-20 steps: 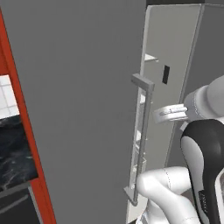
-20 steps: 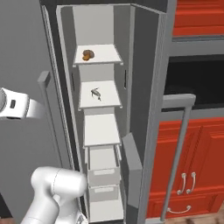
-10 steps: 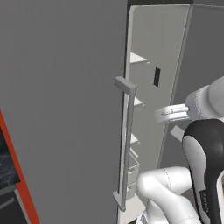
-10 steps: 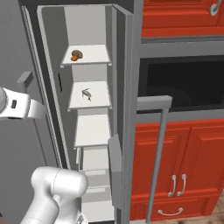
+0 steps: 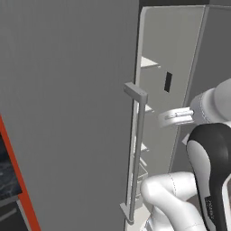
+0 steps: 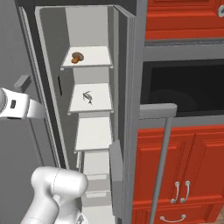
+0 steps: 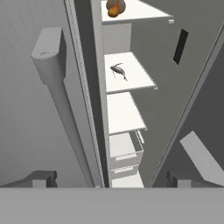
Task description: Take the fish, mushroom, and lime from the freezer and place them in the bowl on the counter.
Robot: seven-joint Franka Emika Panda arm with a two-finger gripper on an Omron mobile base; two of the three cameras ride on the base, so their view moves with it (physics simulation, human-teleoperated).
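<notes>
The freezer (image 6: 89, 131) stands open, its pale shelves showing. On the top shelf lies the brown-orange mushroom (image 6: 77, 57) (image 7: 114, 8). One shelf down rests the small dark fish (image 6: 87, 96) (image 7: 119, 71). The lime and the bowl are out of view. My gripper (image 7: 109, 179) is open and holds nothing. It hangs in front of the shelves, well short of them, beside the door's bar handle (image 7: 57, 87) (image 5: 136, 153). A sliver of black counter (image 5: 6, 173) shows at the far left.
The big grey freezer door (image 5: 67, 113) stands on my left, a second door (image 6: 129, 109) edge-on on the right. Pale drawers (image 7: 124, 151) sit below the shelves. A black oven (image 6: 183, 87) and red cabinets (image 6: 183, 183) lie further right.
The whole picture has shifted in both base views, so the base has driven. The mushroom and fish lie as before. The gripper has stayed open.
</notes>
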